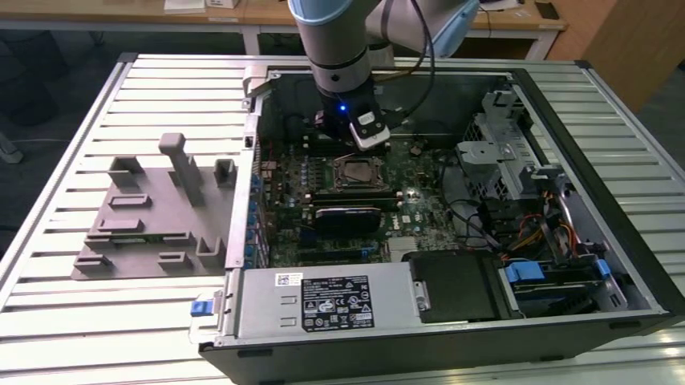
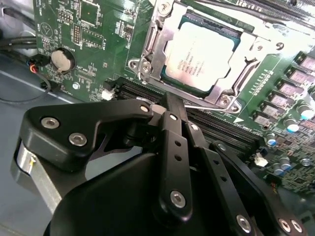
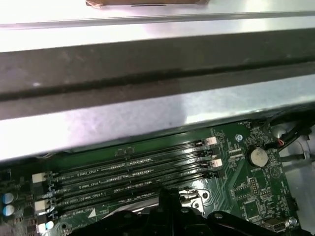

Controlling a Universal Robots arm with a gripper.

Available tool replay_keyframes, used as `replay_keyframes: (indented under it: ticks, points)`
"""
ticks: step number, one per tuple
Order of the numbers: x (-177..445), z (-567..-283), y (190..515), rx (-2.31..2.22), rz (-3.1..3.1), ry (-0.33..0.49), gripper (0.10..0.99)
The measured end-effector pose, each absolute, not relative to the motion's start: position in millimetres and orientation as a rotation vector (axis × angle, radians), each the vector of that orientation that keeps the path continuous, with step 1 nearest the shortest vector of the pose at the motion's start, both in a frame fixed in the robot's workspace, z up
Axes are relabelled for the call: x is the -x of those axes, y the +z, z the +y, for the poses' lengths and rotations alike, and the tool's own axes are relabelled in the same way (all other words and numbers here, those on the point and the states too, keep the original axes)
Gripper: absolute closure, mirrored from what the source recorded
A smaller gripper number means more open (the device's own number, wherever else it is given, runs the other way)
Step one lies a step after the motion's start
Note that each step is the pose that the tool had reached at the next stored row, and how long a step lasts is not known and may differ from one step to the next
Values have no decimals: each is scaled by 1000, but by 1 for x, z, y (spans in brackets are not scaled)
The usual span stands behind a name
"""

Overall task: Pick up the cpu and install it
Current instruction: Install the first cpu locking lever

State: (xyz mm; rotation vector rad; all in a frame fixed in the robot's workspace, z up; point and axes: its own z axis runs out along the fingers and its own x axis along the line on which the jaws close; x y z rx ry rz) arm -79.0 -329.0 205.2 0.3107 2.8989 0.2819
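End effector (image 2: 170, 105): black jointed metal linkage with bright rivets, seen from behind in both wrist views; fingers are brought together to a narrow tip, and nothing is seen held between them. It is poised low inside the open computer case (image 1: 599, 104), just beside the socket.

The cpu (image 2: 199, 56): flat square chip, matte silvery-grey lid, dark green rim. It is seated in the motherboard socket, framed by a bright steel retention bracket (image 2: 147, 44) with screws at its corners. The placing step is judged complete or nearly so. The next move would call for a clean vertical clearance, with the bracket and the memory slots (image 3: 128, 169) left untouched.

Motherboard (image 1: 284, 204): green, densely populated; a round coin cell (image 2: 62, 59) is noted.

Grey plastic plate with upright blocks (image 1: 150, 220): set on the ribbed metal bench (image 1: 64, 160), at the exterior view's left of the case.
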Motion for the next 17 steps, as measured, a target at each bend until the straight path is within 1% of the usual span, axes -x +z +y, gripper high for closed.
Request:
replay_keyframes:
  ticks: [8,17]
  points:
    - [80,-319,201,-353,2892,277,980]
    - [81,-319,196,-438,2872,267,980]
